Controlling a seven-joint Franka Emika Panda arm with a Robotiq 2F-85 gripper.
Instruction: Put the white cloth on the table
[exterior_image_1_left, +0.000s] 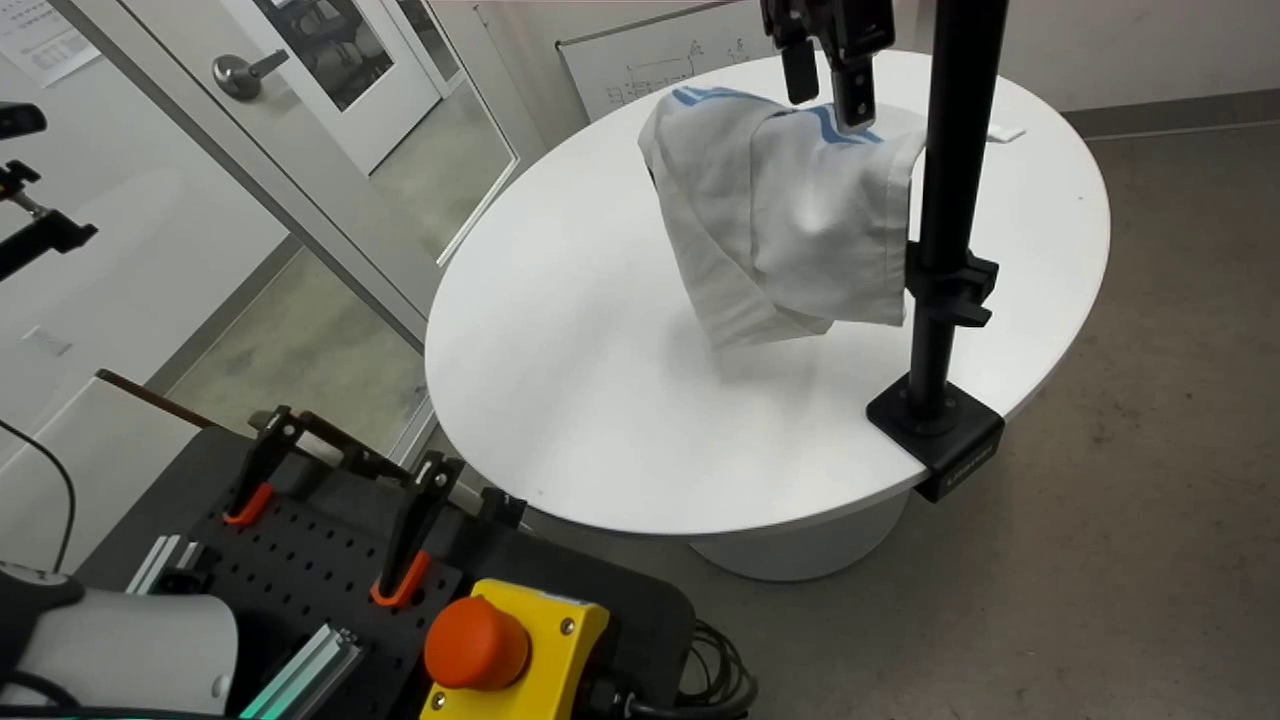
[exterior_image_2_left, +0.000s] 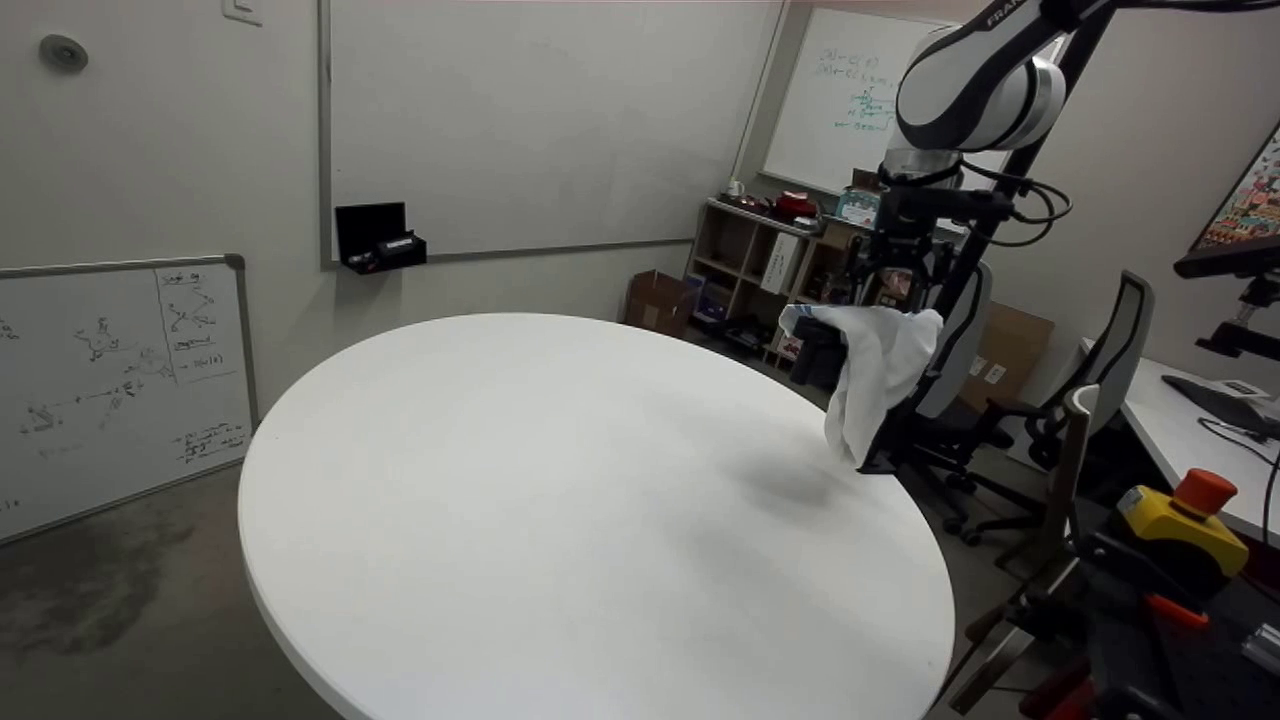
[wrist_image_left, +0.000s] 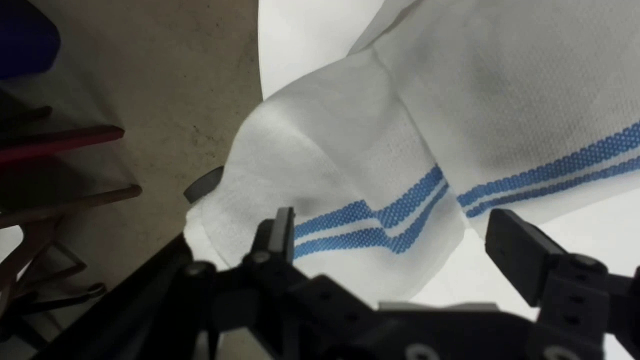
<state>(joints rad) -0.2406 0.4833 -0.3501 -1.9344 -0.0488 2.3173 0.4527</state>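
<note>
The white cloth (exterior_image_1_left: 800, 215) with blue stripes hangs in folds above the round white table (exterior_image_1_left: 560, 400), beside a black pole. In an exterior view the cloth (exterior_image_2_left: 880, 365) is draped next to a black block (exterior_image_2_left: 820, 352); what bears it is mostly hidden. In the wrist view the cloth (wrist_image_left: 340, 150) fills the middle, with its striped edge between and beyond the fingers. My gripper (exterior_image_1_left: 828, 98) is open at the cloth's upper striped edge. The wrist view shows the gripper (wrist_image_left: 394, 232) with its fingers wide apart and not closed on the cloth.
A black pole (exterior_image_1_left: 950, 180) is clamped to the table's edge, close to the cloth and gripper. A yellow box with a red button (exterior_image_1_left: 520, 650) stands on a black cart near the table. Chairs (exterior_image_2_left: 1110, 350) and a shelf (exterior_image_2_left: 745, 250) stand behind the table.
</note>
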